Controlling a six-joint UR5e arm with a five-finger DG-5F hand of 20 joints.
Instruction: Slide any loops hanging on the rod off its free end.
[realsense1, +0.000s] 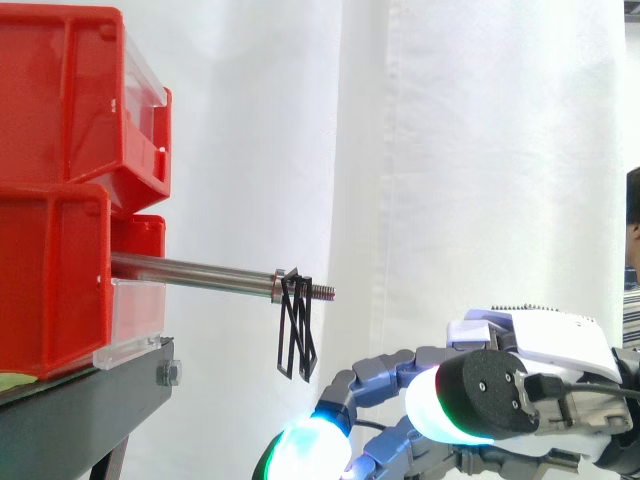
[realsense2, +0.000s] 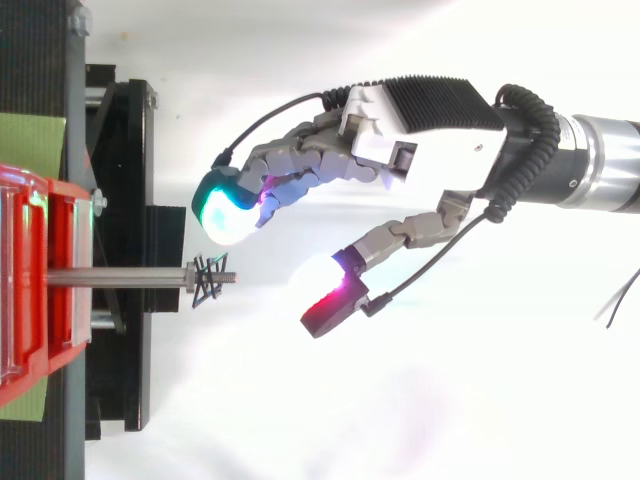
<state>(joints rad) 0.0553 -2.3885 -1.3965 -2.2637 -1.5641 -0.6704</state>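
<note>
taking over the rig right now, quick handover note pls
Hand: open, holding nothing, lower than the rod and out beyond its free end, not touching the loops.
Rod: sticks out level from the red bins.
Black loops: hanging in a bunch on the rod close to its threaded tip.
Done: no loops are off yet.
Left: bring the hand up to the loops and slide them off the free end.

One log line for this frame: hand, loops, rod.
robot hand: open, empty, beyond free end of rod | loops: black, hanging by rod tip, untouched | task: not yet done
</note>
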